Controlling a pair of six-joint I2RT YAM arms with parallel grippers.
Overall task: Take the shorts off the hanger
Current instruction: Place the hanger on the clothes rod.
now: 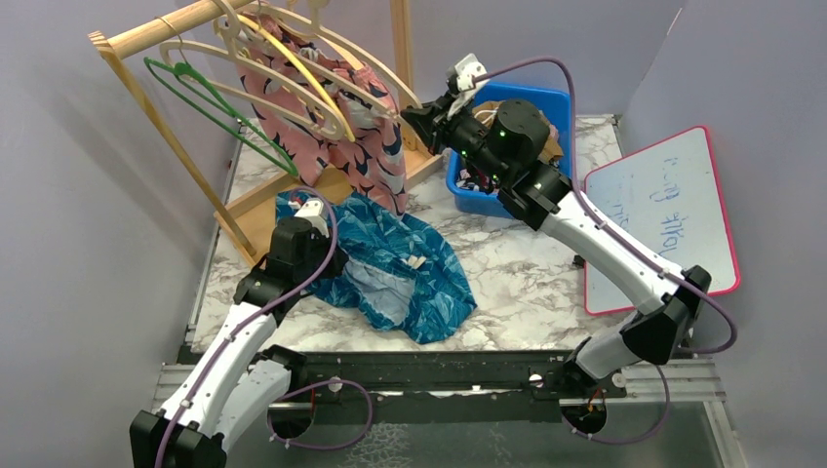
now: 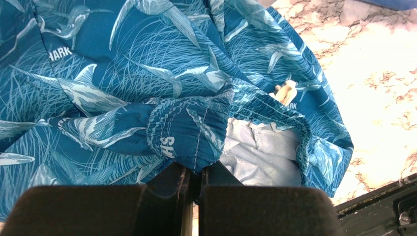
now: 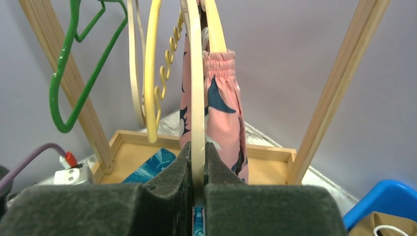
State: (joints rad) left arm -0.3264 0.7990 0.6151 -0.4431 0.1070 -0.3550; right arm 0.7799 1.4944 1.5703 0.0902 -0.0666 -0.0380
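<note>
Top external view: a light wooden clothes rack (image 1: 156,29) stands at the far left of the marbled white table (image 1: 527,283). The pink shorts with navy-white blotches (image 1: 366,146) hang from it, among several hangers. The teal patterned shorts (image 1: 410,273) lie crumpled on the table in front of the rack.

Left wrist view: the left gripper (image 2: 195,172) is closed on a fold of the teal shorts' gathered waistband.

Right wrist view: the right gripper (image 3: 198,162) is clamped on the arm of a pale wooden hanger (image 3: 195,88). The pink shorts' elastic waist is just beside that arm. It appears to sit on a separate yellowish hanger arm behind the gripped one, though the angle does not settle it. A green wire hanger (image 3: 58,73) and a yellow hanger (image 3: 150,73) crowd the rail to the left.

A blue plastic bin (image 1: 556,102) sits behind the right arm. A pink-edged whiteboard (image 1: 663,214) lies at the table's right.
</note>
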